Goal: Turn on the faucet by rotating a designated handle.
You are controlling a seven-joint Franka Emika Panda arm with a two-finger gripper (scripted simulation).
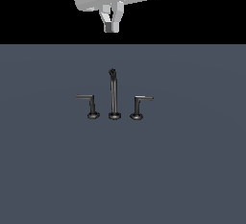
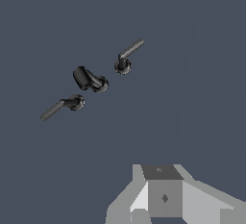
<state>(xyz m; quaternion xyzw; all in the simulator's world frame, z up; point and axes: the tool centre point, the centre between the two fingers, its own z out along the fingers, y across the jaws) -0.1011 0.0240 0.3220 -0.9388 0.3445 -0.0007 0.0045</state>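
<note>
Exterior view first: grey-blue surface [image 1: 192, 170] filling the lower part, black above its far edge. Near the middle of that surface, a little toward the far edge, the faucet [image 1: 114, 95] in three separate pieces, all in one row. In the centre, the tall thin spout [image 1: 114, 93], upright, hooked at the tip. On the exterior view's right, the designated handle [image 1: 140, 105], upright on its round base, arm pointing toward that view's right. On the exterior view's left, the twin lever [image 1: 89, 105], arm pointing the other way. High above, over the far edge, the pale arm body and the gripper [image 1: 111, 25], well apart from the faucet, touching nothing, fingertips drawn close together, clenched on nothing. Now the wrist view: looking down from above on the same three pieces in a slanted line, spout [image 2: 89, 80] foreshortened between the two levers, all far below. Which lever is the designated one, impossible to tell here. Grey gripper parts [image 2: 163, 196] close to the lens, nothing between them.
</note>
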